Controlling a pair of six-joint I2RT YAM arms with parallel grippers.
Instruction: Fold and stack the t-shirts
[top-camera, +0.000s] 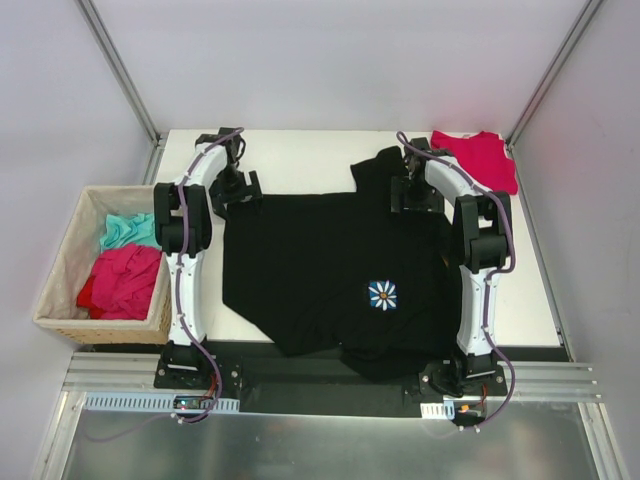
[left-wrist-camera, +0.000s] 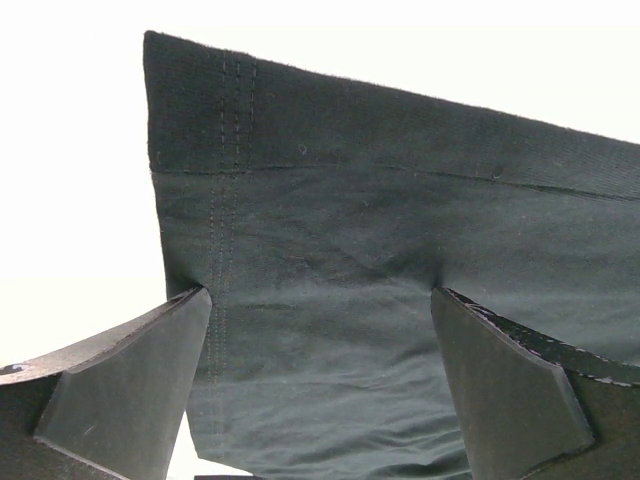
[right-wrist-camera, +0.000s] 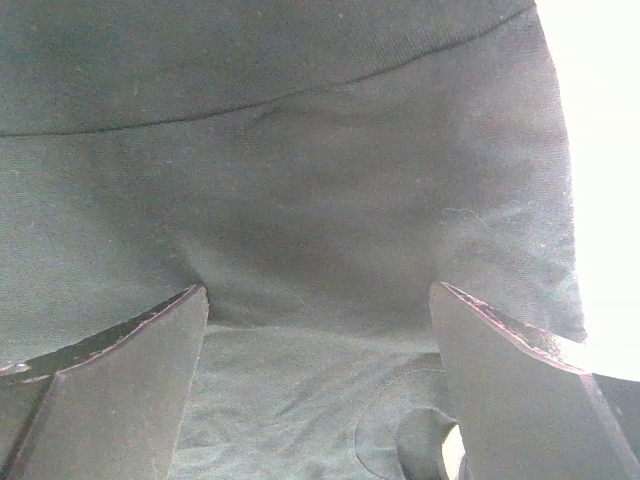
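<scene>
The large black t-shirt (top-camera: 330, 250) lies spread across the table, its pale daisy-like emblem (top-camera: 382, 294) facing up. The crimson-red t-shirt (top-camera: 482, 157) sits folded at the back right corner. My left gripper (top-camera: 238, 193) is open over the black shirt's far left corner, and in the left wrist view its fingertips (left-wrist-camera: 190, 305) press down on the hemmed cloth (left-wrist-camera: 330, 200). My right gripper (top-camera: 415, 198) is open over the shirt's far right part. In the right wrist view, black cloth (right-wrist-camera: 300, 150) fills the space between and beyond its spread fingers (right-wrist-camera: 190, 300).
A woven tan basket (top-camera: 60, 300) stands off the table's left edge, holding teal cloth (top-camera: 128, 230) and pinkish-red cloth (top-camera: 125, 282). A strip of bare white table (top-camera: 300, 160) shows behind the black shirt. Grey walls and metal frame posts enclose the back and sides.
</scene>
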